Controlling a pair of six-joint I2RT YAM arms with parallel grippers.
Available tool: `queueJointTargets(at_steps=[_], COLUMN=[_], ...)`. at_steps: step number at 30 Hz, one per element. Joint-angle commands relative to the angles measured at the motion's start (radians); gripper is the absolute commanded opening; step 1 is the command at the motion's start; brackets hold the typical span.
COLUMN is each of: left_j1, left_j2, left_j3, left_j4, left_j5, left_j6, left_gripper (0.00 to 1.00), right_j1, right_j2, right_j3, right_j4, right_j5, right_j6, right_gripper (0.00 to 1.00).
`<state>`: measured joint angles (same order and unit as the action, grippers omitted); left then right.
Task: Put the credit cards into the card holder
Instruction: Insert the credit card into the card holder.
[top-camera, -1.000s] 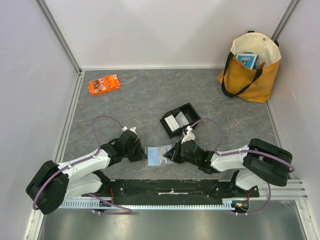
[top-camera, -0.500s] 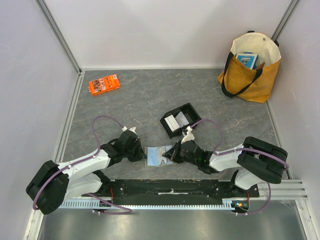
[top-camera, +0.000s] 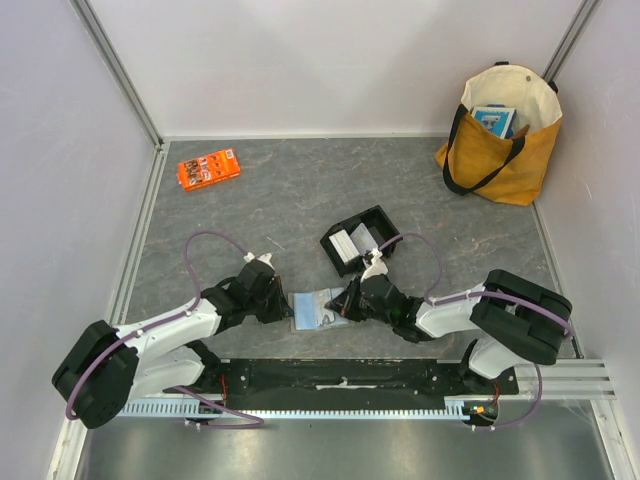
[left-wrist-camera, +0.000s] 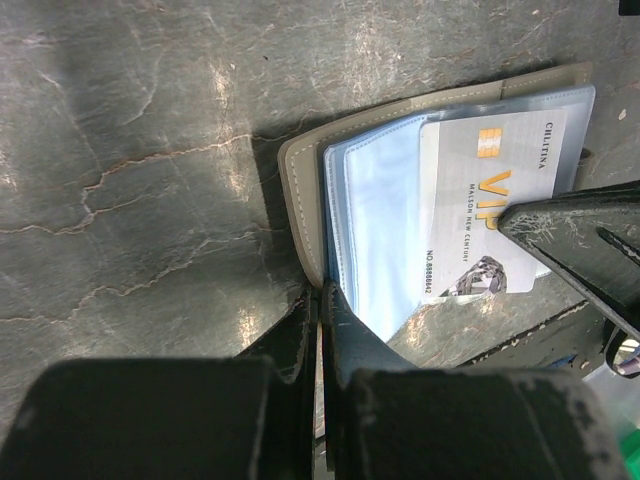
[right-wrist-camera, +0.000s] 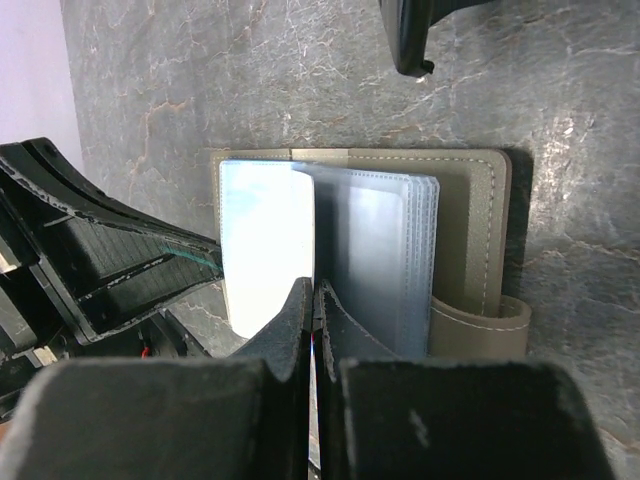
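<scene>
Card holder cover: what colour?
The card holder cover is taupe-grey with pale stitching; clearest in the right wrist view.

The table (top-camera: 300, 195) is dark grey, marbled with pale veins. The card holder (left-wrist-camera: 300, 200) has a taupe-grey cover with a pale stitched border. Its inner sleeves (left-wrist-camera: 375, 230) are translucent light blue. The credit card (left-wrist-camera: 490, 190) is whitish-grey with a gold chip, gold "VIP" lettering, small black print and a dark grey motif. The packet (top-camera: 208, 169) is bright orange with small dark and white markings. The tray (top-camera: 378, 212) is black, its contents pale whitish-grey. The tote bag (top-camera: 495, 165) is mustard yellow with a cream lining and black straps. The walls (top-camera: 330, 60) are pale lilac-grey.
</scene>
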<state>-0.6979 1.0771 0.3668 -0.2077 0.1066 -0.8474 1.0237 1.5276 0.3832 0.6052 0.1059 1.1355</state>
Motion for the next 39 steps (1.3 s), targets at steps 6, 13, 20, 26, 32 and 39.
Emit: queueJointTargets(at_steps=[6,13,20,26,32,39], left_j1=[-0.003,-0.003,-0.003,-0.003,-0.003,-0.003], left_j2=[0.012,0.015,0.018,0.000,-0.002,0.000], left_j3=[-0.006,-0.006,-0.006,-0.006,-0.002,0.001], left_j4=[0.025,0.030,0.033,0.022,0.019,0.027], left_j5=[0.016,0.018,0.015,0.008,0.013,0.018], left_j6=[-0.009,-0.010,-0.010,-0.007,-0.001,-0.001], left_gripper=[0.02,0.02,0.02,0.02,0.02,0.02], right_j1=[0.024,0.085,0.098,0.093,0.092,0.092], right_j2=[0.026,0.012,0.055,-0.053,-0.086,-0.021], right_j3=[-0.003,0.013,0.075,0.181,0.224,0.275], right_j4=[-0.064,-0.111,-0.194,-0.482,-0.562,-0.552], right_j5=[-0.002,0.054,0.038,0.214,0.238,0.166], right_j6=[0.104,0.130,0.095,-0.022,-0.089,-0.109], right_gripper=[0.00,0.00,0.01,0.24,0.45,0.47])
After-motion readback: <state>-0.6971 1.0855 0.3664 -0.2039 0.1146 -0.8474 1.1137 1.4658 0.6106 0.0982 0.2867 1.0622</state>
